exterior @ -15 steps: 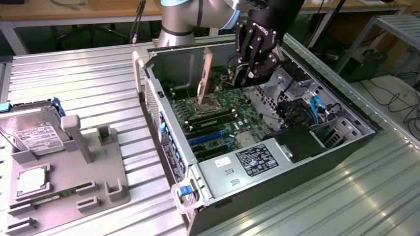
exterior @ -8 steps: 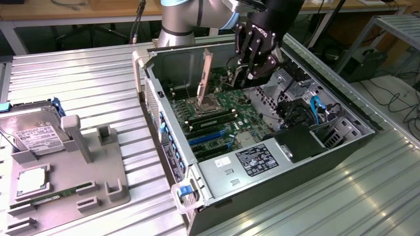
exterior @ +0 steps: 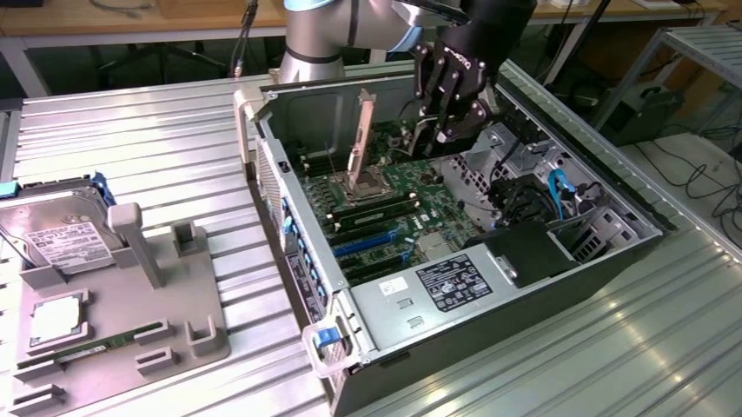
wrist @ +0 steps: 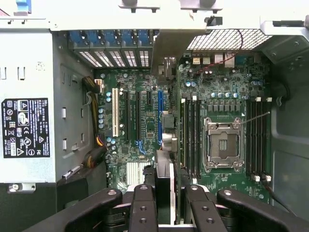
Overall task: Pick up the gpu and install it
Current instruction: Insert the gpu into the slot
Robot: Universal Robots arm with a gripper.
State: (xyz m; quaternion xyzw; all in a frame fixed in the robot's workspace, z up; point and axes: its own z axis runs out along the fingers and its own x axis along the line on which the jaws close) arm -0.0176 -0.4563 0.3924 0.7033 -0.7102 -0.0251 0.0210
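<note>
The gripper [wrist: 164, 198], black and jointed with bright rivets, is clamped on the gpu [wrist: 164, 176], 1 finger pad on each face of the thin dark card. The card is seen edge-on and hangs upright inside the opened computer case [exterior: 304, 261], over the expansion slots beside the CPU socket [wrist: 223, 145]. Whether its lower edge touches the board I cannot tell. Below it lies 1 green motherboard [wrist: 227, 92], dense with small round capacitors. It carries 1 square silver socket flanked by 2 banks of long black memory slots, and 1 white slot [wrist: 115, 113] among black and blue ones. Beside the board sits 1 boxy grey power supply [wrist: 29, 72] bearing 1 black label, with a bundle of yellow and black wires beside it. The case is sheet metal with perforated vents and blue plastic clips, and it lies on its side on a ribbed aluminium table [exterior: 151, 148]. At the exterior view's left, 1 grey plastic fixture [exterior: 162, 295] with upright posts holds 1 silver hard drive [exterior: 52, 239] with a white label and 1 narrow green RAM stick [exterior: 99, 349]. Behind the table stands a wooden desk [exterior: 139, 13]. At the exterior view's right stand a metal frame rack [exterior: 707, 43] and loose black cables [exterior: 707, 174] on the floor.
</note>
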